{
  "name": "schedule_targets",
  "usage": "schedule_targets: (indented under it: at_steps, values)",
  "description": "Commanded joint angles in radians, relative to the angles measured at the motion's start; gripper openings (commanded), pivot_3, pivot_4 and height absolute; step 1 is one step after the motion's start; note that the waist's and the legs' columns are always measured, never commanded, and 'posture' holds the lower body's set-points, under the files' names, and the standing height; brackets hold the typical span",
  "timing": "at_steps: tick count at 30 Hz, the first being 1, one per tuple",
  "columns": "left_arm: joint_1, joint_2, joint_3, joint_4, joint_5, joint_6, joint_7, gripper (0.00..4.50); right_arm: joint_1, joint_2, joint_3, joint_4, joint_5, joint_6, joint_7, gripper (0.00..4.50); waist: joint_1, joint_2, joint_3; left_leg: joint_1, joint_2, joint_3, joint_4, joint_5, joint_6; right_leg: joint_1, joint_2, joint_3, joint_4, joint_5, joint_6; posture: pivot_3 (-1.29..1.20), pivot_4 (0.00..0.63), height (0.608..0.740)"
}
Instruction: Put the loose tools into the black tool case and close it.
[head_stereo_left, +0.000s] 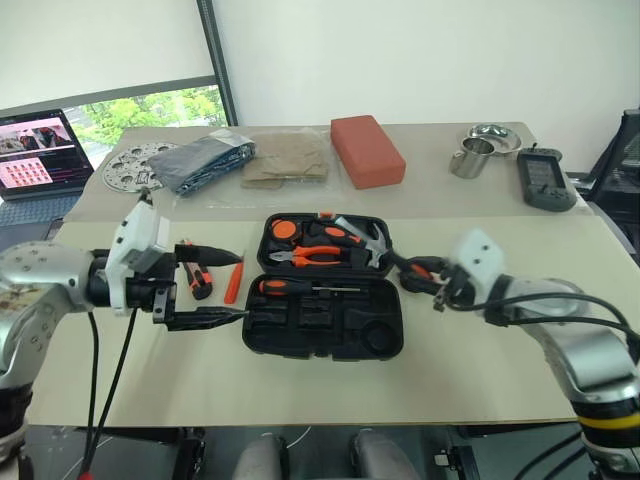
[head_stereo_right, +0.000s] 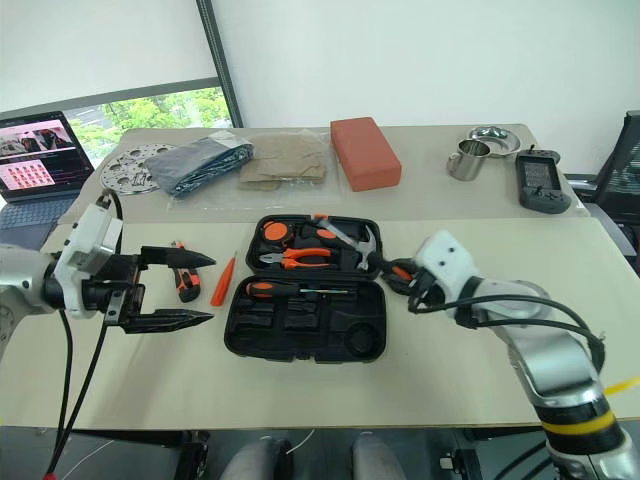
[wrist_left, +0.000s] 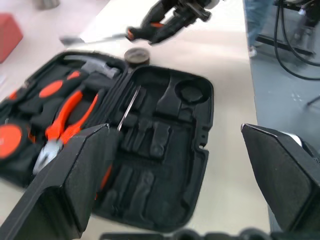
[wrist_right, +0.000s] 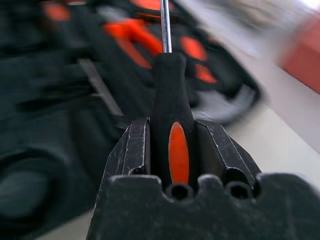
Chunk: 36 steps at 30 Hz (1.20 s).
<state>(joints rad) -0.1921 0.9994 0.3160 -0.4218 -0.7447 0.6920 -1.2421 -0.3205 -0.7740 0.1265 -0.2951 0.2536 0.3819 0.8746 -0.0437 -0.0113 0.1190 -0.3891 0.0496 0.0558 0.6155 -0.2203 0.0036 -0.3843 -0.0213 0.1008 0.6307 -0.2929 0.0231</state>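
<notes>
The right gripper (wrist_right: 172, 150) is clamped on the handle of an orange-and-black screwdriver (wrist_right: 170, 100), held just beside the right edge of the open black tool case (head_stereo_left: 325, 320). The left gripper (head_stereo_left: 205, 285) hangs with jaws spread wide and empty, left of the case. This looks like the carry step: the next move calls for lining the shaft up with a free moulded slot (1 screwdriver already lies inside). The utility knife (head_stereo_left: 198, 280), slim orange screwdriver (head_stereo_left: 234, 282) and what seems a tape roll (wrist_left: 136, 56) wait on the table (head_stereo_left: 300, 385).
</notes>
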Motion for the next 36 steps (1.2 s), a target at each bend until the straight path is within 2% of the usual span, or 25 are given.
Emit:
schedule_targets:
  at_steps: [1,5,12,20,22,23,28,30,36]
  values:
    - [0.078,-0.001,0.123,-0.113,-0.069,0.051,0.073,4.50,-0.092,0.016,0.094,0.136,-0.032,-0.223,0.204,0.97,0.001,-0.001,0.000,0.000,0.000,0.000,0.000,0.000,0.000,0.000,0.000,0.000,0.000,0.000,0.000,0.00,0.150,0.740]
    - [0.191,-0.010,0.205,-0.195,-0.101,0.087,0.128,4.50,-0.205,0.068,0.174,0.356,-0.109,-0.404,0.306,0.97,0.001,-0.001,0.000,0.002,0.000,-0.001,0.000,0.000,0.000,0.001,-0.002,0.000,0.001,0.003,-0.006,0.00,0.150,0.740]
    - [0.271,-0.007,0.275,-0.238,-0.138,0.098,0.178,4.50,-0.312,0.140,0.219,0.585,-0.175,-0.536,0.376,0.97,0.003,-0.001,0.000,0.004,0.000,0.000,0.000,0.000,0.000,0.001,-0.002,-0.002,0.002,0.004,-0.008,0.00,0.150,0.740]
    - [0.306,-0.005,0.285,-0.256,-0.154,0.088,0.194,4.50,-0.361,0.191,0.217,0.683,-0.204,-0.512,0.411,0.97,0.000,-0.001,0.000,0.005,0.001,0.000,0.000,0.000,0.000,0.001,-0.002,-0.002,0.004,0.005,-0.010,0.00,0.150,0.740]
    - [0.309,-0.005,0.280,-0.256,-0.156,0.083,0.198,4.50,-0.358,0.193,0.213,0.678,-0.208,-0.499,0.412,1.97,0.001,-0.001,0.000,0.006,0.000,0.000,0.000,0.000,0.000,0.000,-0.002,-0.002,0.006,0.004,-0.011,0.00,0.150,0.740]
    - [0.311,-0.005,0.276,-0.255,-0.154,0.079,0.198,4.50,-0.357,0.194,0.210,0.675,-0.209,-0.493,0.409,2.21,0.001,-0.001,0.000,0.006,0.000,0.000,0.000,0.000,0.000,0.000,-0.003,-0.002,0.008,0.004,-0.011,0.00,0.150,0.740]
    - [0.308,-0.003,0.262,-0.247,-0.148,0.067,0.195,4.50,-0.364,0.195,0.167,0.662,-0.184,-0.468,0.390,3.97,0.001,-0.001,0.000,0.008,0.000,0.000,0.000,0.000,0.000,0.000,-0.003,-0.002,0.010,0.003,-0.013,0.00,0.150,0.740]
    - [0.305,-0.001,0.258,-0.242,-0.146,0.063,0.192,4.50,-0.368,0.192,0.149,0.656,-0.171,-0.455,0.393,4.45,0.000,-0.001,0.000,0.008,0.000,0.000,0.000,0.000,0.000,0.000,-0.002,-0.002,0.011,0.002,-0.014,0.00,0.150,0.740]
    - [0.296,0.008,0.244,-0.222,-0.135,0.045,0.177,4.50,-0.382,0.191,0.060,0.614,-0.069,-0.344,0.403,4.45,0.000,-0.001,0.000,0.008,0.000,0.000,0.000,0.000,0.000,0.000,-0.002,-0.002,0.011,0.002,-0.014,0.00,0.150,0.740]
